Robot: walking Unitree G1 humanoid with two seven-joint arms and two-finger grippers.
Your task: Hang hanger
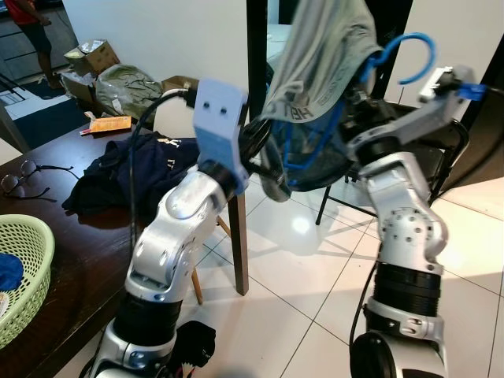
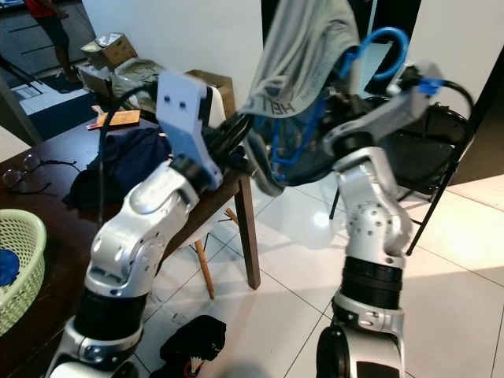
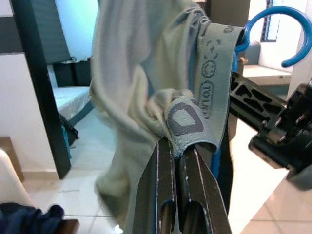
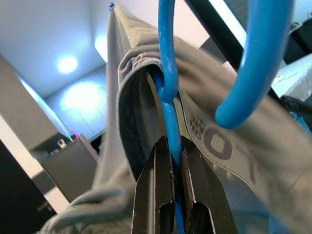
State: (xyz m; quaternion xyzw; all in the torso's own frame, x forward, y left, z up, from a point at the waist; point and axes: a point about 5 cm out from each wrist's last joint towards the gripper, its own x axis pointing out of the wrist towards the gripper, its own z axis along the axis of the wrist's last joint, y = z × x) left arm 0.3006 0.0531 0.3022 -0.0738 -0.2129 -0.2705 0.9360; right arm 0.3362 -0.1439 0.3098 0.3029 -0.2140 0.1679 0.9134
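Carrying step, I judge: right claw (image 4: pixel 176 195) clamped on the blue hanger (image 4: pixel 168 73), left claw (image 3: pixel 178 195) pinching the grey garment (image 3: pixel 146 73) draped beside it; next, hook onto a rail.

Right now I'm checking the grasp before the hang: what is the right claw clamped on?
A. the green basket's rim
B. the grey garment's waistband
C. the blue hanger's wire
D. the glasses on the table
C: in the right wrist view the right claw is shut on the blue hanger, with the grey garment draped around it.
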